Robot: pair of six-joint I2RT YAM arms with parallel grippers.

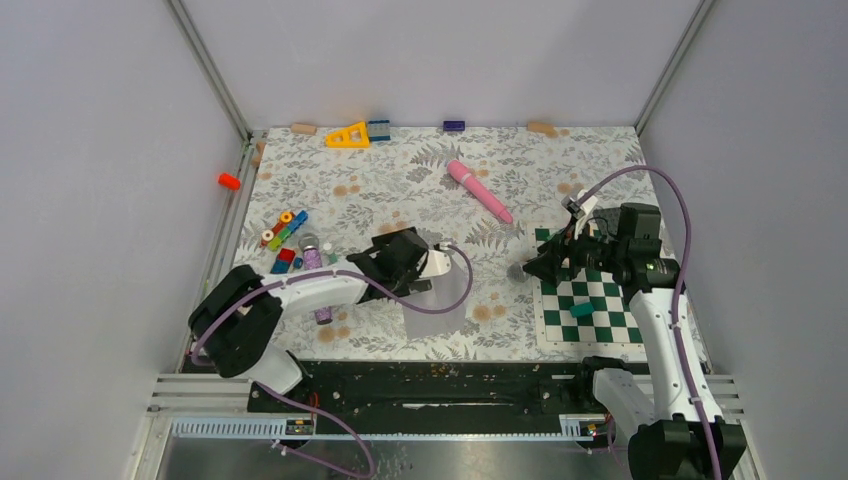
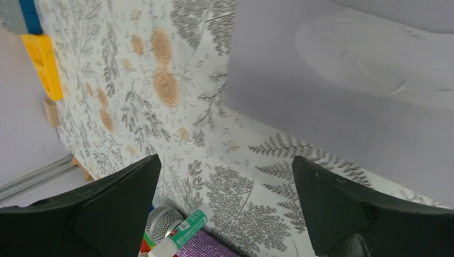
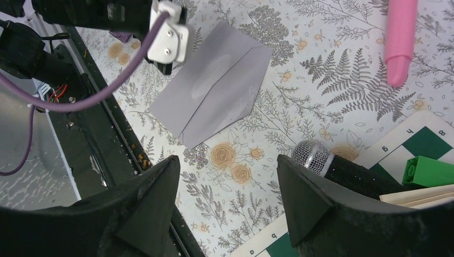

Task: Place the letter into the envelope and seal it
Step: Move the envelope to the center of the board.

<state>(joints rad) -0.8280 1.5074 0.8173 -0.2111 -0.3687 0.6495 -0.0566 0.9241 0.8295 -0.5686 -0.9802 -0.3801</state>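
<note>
The pale grey-lavender envelope [image 1: 450, 292] lies flat on the floral cloth near the front edge. In the right wrist view the envelope [image 3: 214, 85] shows a long crease, and its pointed flap lies flat on the side nearest that gripper. No separate letter shows in any view. My left gripper [image 1: 405, 257] hangs over the envelope's left edge. Its jaws stand wide open [image 2: 226, 160] over bare cloth, with the envelope [image 2: 348, 80] to the upper right. My right gripper [image 1: 535, 265] is open [image 3: 227, 160] above the cloth, over a microphone [image 3: 316, 158] at the checkerboard's left edge, holding nothing.
A green-and-white checkerboard mat [image 1: 600, 290] carries a green block [image 1: 582, 310] under the right arm. A pink cylinder [image 1: 480, 190] lies behind the envelope. A glue stick [image 2: 184, 230], a second microphone head [image 2: 163, 222] and coloured blocks [image 1: 285, 230] sit to the left. The black front rail [image 3: 91, 139] runs close by.
</note>
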